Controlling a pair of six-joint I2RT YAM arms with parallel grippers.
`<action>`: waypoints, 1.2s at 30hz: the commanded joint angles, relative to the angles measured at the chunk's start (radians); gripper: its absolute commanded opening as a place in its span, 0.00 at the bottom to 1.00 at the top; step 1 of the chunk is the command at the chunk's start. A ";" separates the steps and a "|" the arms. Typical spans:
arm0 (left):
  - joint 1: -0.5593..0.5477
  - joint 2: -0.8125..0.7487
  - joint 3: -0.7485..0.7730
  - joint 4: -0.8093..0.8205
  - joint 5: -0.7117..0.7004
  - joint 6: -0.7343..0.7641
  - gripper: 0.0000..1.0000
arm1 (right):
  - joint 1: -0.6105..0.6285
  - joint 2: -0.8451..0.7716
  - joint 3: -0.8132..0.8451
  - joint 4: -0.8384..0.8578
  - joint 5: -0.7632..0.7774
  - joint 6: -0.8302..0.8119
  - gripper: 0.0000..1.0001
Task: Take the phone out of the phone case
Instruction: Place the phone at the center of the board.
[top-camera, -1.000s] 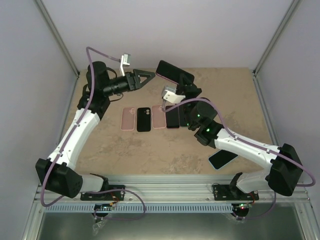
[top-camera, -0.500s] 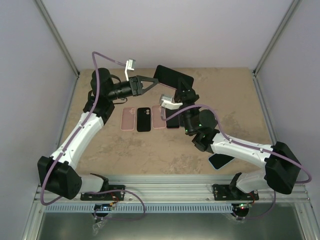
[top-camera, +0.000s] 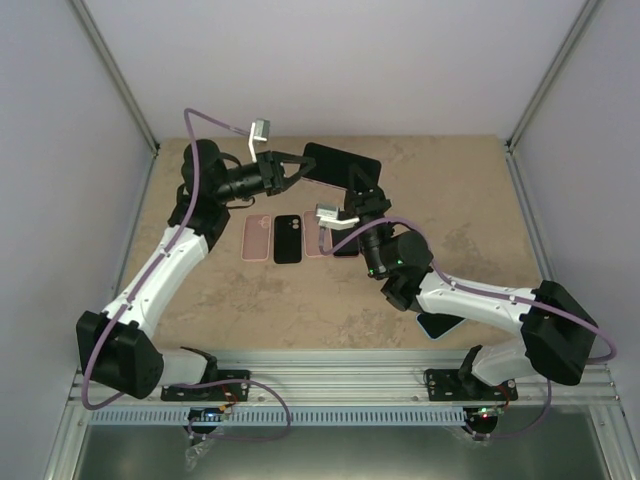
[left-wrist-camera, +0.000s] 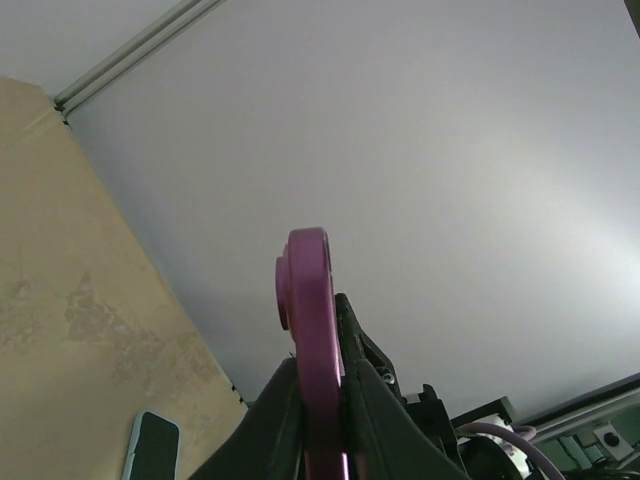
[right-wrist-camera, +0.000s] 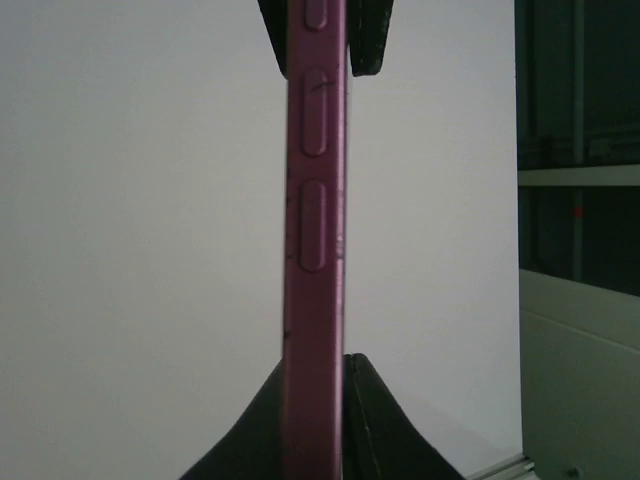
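The phone (top-camera: 342, 163), dark screen up inside a magenta phone case (left-wrist-camera: 316, 330), is held in the air over the back of the table. My left gripper (top-camera: 300, 170) comes in from the left and is shut on its left end; both fingers press the case's edge (left-wrist-camera: 318, 380). My right gripper (top-camera: 360, 190) holds the other end from below, its fingers tight against both faces of the case (right-wrist-camera: 315, 200). In the right wrist view the left gripper's fingers (right-wrist-camera: 372, 40) clamp the far end at the top of the picture.
A row of flat items lies on the table under the held phone: a pink case (top-camera: 257, 238), a black one (top-camera: 288, 238), another pink case (top-camera: 317, 240) and a dark one (top-camera: 345, 242). A further phone (top-camera: 445, 320) lies beside the right arm's base.
My left gripper swung right to the phone and closed on its left end. The right arm shifted the phone slightly left and lower.
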 joint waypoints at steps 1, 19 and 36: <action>-0.002 -0.009 0.000 0.001 0.002 0.118 0.00 | 0.011 -0.012 -0.002 0.131 -0.041 0.020 0.19; 0.130 0.103 0.122 -0.349 0.016 0.562 0.00 | -0.011 -0.125 0.272 -1.239 -0.161 0.886 0.98; 0.119 0.044 0.130 -0.883 0.272 1.252 0.00 | -0.331 -0.092 0.599 -1.867 -1.122 1.278 0.98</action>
